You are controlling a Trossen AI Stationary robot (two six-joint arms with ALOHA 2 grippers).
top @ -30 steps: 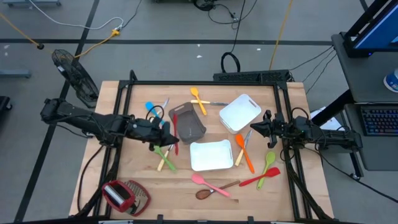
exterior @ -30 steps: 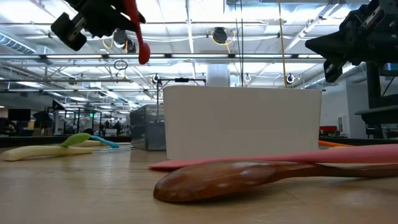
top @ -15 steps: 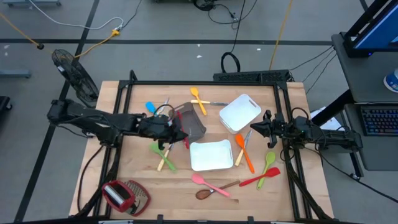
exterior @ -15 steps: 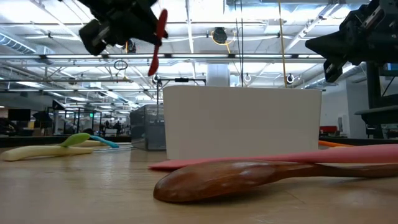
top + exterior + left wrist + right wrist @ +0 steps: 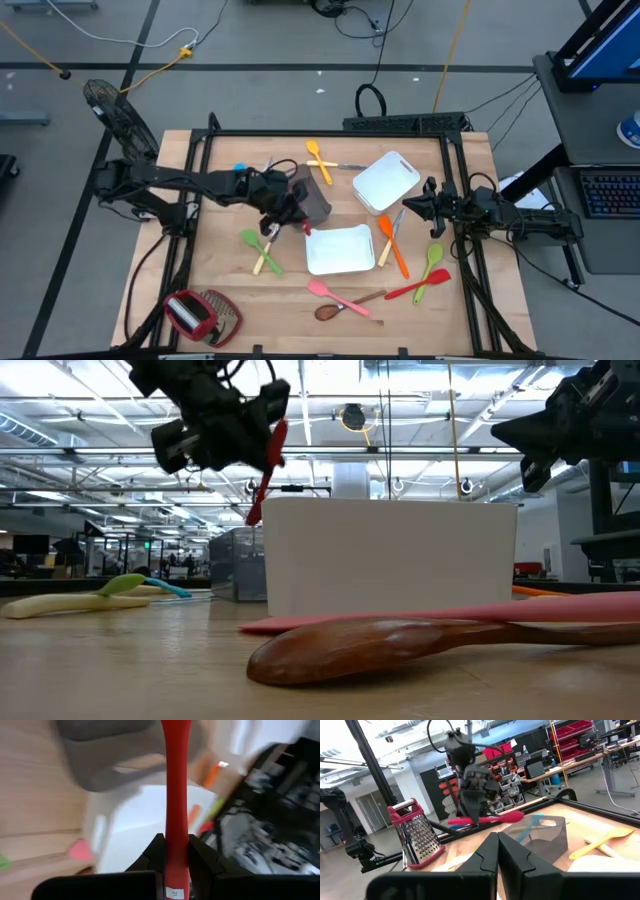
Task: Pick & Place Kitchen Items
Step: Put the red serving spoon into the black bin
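My left gripper (image 5: 292, 212) hangs above the table between the grey bin (image 5: 312, 196) and the near white tray (image 5: 340, 250), shut on a red plastic utensil (image 5: 266, 470). The right wrist view also shows that red utensil (image 5: 490, 818) in the air. My right gripper (image 5: 424, 205) waits shut at the table's right side, touching nothing. Other kitchen items lie flat on the wood: a yellow spoon (image 5: 318, 158), a green utensil (image 5: 256, 240), an orange spoon (image 5: 392, 245), a pink one (image 5: 333, 293) and a wooden spoon (image 5: 340, 307). My left gripper pinches the red utensil's handle (image 5: 175, 840) between its two fingers (image 5: 202, 860), near the handle's end. It comes slanting down from the table's left side, and the handle runs forward along the fingers. The utensil is lifted clear, its free end (image 5: 254, 515) slanting down.
A second white tray (image 5: 385, 182) lies at the far right. A red-and-wire grater (image 5: 200, 312) stands at the near left corner. A green spoon (image 5: 433, 260) and a red spatula (image 5: 420, 287) lie near my right arm. Black frame rails border the table.
My left gripper has carried the red utensil toward the table's right, from beside the bin's left side to its near edge, and has sunk a little. It has rolled, so the utensil now slants down more steeply.
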